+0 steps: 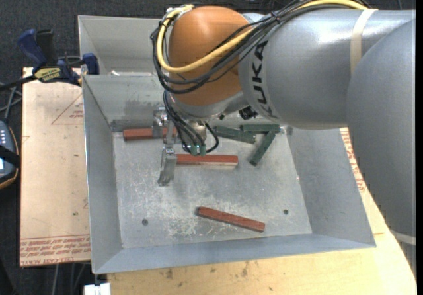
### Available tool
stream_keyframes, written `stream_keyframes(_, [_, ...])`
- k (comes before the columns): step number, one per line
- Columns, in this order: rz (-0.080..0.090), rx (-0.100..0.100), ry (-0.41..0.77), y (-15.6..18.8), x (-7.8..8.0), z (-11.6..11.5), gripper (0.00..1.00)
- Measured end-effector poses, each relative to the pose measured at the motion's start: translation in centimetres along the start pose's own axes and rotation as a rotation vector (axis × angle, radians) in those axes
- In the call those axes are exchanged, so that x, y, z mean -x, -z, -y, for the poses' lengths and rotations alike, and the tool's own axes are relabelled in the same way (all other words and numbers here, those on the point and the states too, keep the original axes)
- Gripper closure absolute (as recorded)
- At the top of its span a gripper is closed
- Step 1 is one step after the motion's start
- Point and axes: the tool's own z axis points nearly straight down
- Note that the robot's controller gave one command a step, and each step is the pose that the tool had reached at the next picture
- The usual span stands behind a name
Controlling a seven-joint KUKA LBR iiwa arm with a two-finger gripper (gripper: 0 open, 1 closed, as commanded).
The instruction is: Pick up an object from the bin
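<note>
Directly below the rounded orange wrist cover [205, 55], the gripper [169, 163], whose opening cannot be told, is seen at the left end of a flat red-brown bar [211, 161] mid-floor in the grey metal bin [99, 174], with bare floor left towards the near wall.

The bin [99, 174] is seen in plain grey, its floor mottled with pale scuffs. Reddish brown is shown by three things: the front bar [230, 219], the middle bar [206, 161], which is edged with a paler stripe, and the back bar [137, 133]. The angled pieces [256, 138] are coloured dark green. The arm [317, 69] is silver-grey, marked with black lettering. Its cover [205, 55] is orange and its cables [317, 1] yellow and black.
</note>
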Motion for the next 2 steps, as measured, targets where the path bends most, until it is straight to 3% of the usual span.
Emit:
stream_keyframes(1, [0.008, 0.001, -0.003, 0.5, 0.2, 0.1, 0.00])
stream_keyframes(2, [0.012, 0.002, 0.103, -2.8, 1.1, 2.1, 0.00])
